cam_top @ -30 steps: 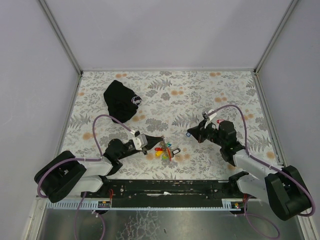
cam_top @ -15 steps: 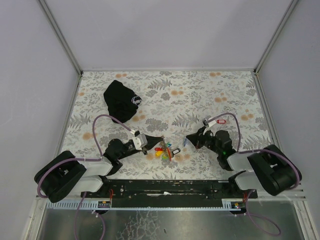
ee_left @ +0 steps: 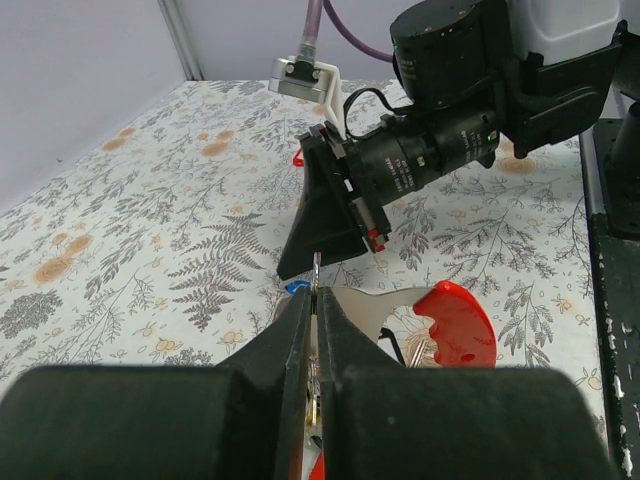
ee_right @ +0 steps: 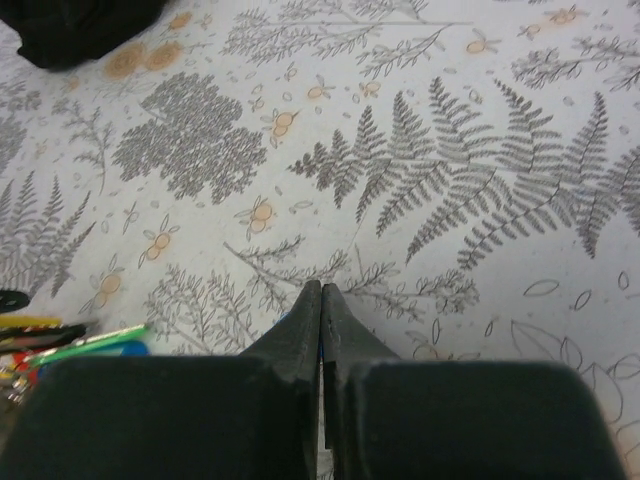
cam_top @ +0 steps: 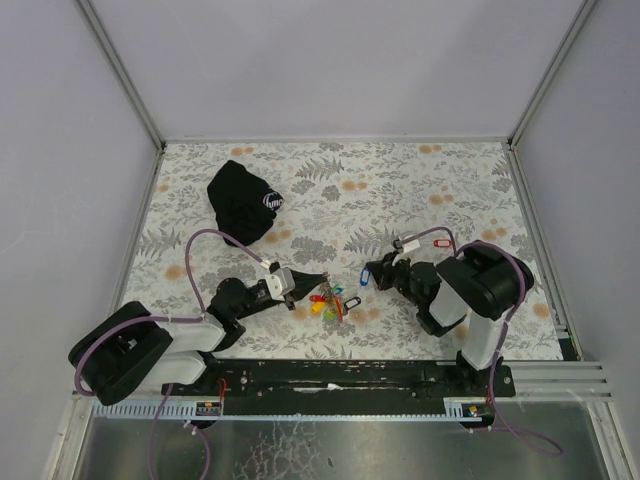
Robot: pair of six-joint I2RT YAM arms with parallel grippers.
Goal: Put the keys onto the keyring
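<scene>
The keys hang in a small bright bunch from the left pincer above the flowered tabletop, toward 6 o'clock from its middle and near the arms' bases. Red, yellow and green tags show in the bunch.

The left pincer sits at 10 o'clock of the bunch, touching it. Its jaws are closed on a thin metal sliver of the keys; I cannot tell whether that sliver is the ring or a blade. In the left wrist view a red tag lies just beside the fingers.

The right pincer hangs at 2 o'clock of the bunch, near but apart. Its jaws are pressed together, with a blue tag at the tips.

A black pouch rests well apart at 10 o'clock.
</scene>
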